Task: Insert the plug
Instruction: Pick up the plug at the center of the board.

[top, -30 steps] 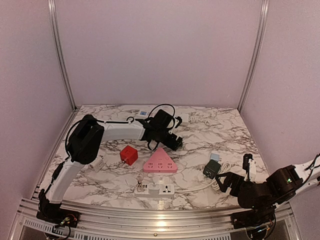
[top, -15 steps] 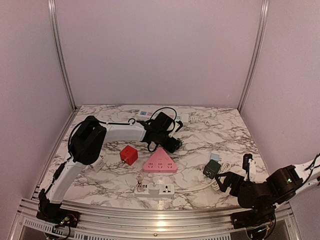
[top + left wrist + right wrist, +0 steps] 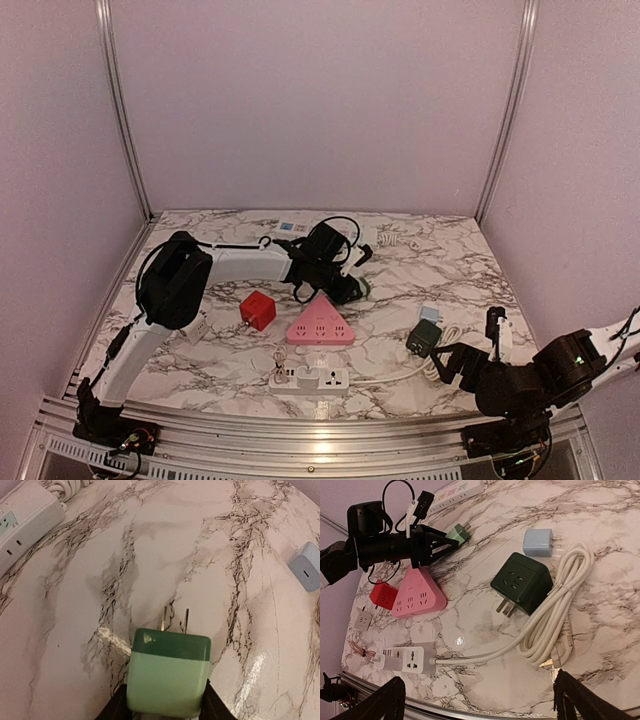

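Note:
The plug is a pale green block with a dark green top and two metal prongs pointing away from the wrist camera. My left gripper is shut on it, one black finger against each side, low over the marble. From above, the left gripper is behind the pink triangular power strip. The right wrist view shows the plug at the left gripper's tip, above the pink strip. My right gripper is open near the front right edge, holding nothing.
A red cube socket and a small white adapter lie left of the pink strip. A white power strip lies in front, its coiled cable beside a dark green cube adapter and a light blue charger. Another white strip lies at the back.
The left gripper has closed its wide-open jaws onto the green plug and shifted slightly toward the front. The right arm has not moved.

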### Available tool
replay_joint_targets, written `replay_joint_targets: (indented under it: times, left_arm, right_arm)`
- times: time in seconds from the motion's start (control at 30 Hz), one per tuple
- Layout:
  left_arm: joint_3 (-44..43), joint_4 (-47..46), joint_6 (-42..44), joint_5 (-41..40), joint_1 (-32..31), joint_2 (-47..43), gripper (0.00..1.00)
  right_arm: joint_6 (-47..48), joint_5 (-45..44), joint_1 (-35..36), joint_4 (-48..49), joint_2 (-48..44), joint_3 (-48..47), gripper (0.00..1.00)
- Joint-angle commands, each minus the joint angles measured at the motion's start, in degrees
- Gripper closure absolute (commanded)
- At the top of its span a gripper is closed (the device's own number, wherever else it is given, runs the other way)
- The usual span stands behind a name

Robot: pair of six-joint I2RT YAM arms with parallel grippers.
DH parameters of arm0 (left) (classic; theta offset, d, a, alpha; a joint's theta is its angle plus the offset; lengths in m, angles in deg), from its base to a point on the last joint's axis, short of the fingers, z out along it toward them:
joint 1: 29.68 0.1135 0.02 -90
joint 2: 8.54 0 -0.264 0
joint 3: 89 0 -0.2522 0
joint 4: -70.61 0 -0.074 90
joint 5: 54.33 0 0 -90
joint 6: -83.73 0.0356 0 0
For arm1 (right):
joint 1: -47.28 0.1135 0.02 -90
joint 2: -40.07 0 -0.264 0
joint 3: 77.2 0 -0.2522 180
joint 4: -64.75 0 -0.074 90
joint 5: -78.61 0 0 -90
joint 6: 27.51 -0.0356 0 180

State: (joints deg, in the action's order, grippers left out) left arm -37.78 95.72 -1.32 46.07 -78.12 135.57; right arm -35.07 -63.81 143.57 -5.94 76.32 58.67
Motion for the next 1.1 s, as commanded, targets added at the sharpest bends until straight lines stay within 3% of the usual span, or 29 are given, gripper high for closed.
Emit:
replay_joint_targets:
  times: [0.0,0.23,0.5,0.63,0.83,1.07]
  left_arm:
    - [-1.5,0.4,-0.1,3.2,-0.2,-0.7,0.72]
    - [2.2,-3.8,-7.1,7.2,-0.2,-5.4,0.76]
    - [11.8,-16.8,-18.8,16.6,-0.2,-14.5,0.76]
    - [17.3,-22.3,-25.5,19.5,-0.7,-18.7,0.78]
    - [22.8,-22.7,-30.5,18.6,-3.9,-23.6,0.79]
    - [30.4,-27.0,-41.3,19.0,-5.4,-28.1,0.80]
  right_arm:
    - [-3.9,-4.4,0.5,-3.5,0.5,-3.5,0.01]
    - [-3.5,-5.0,0.5,-4.2,0.6,-4.8,0.01]
    - [1.7,-5.3,0.5,-0.9,0.4,-4.6,0.02]
    - [13.9,-6.7,0.5,6.9,-0.1,-4.1,0.02]
    - [34.1,-9.3,0.5,18.6,-0.9,-3.7,0.04]
    - [50.2,-12.8,0.5,27.6,-4.0,-2.0,0.08]
